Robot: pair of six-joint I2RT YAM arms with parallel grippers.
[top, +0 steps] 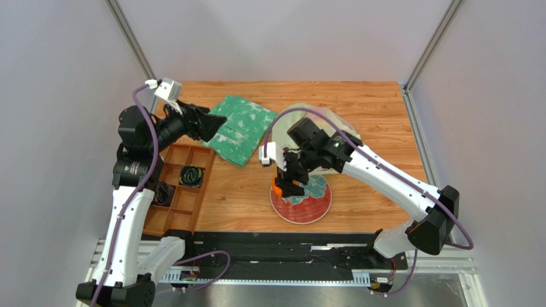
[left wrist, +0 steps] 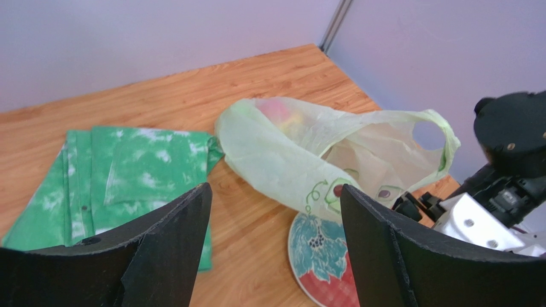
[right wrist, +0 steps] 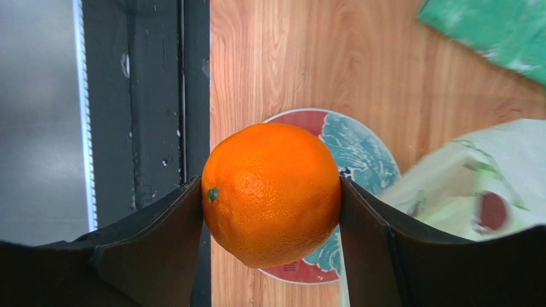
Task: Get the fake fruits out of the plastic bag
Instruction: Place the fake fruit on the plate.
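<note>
Clamping orange (right wrist: 271,194) over plate (right wrist: 360,148), right end effector (right wrist: 271,198)

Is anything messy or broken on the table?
Nothing is broken or spilled. The only untidy bit is the plastic bag, which lies crumpled with its edge covering part of the plate, close to where the right pincer holds the orange above it.

Left arm: we are rising up the left side of the top view, with the left gripper (left wrist: 274,204) spread wide and gripping nothing.
Right arm: we are bending in from lower right to frame centre, right gripper (top: 289,182) pointing down and clamping the orange (right wrist: 272,192).
</note>
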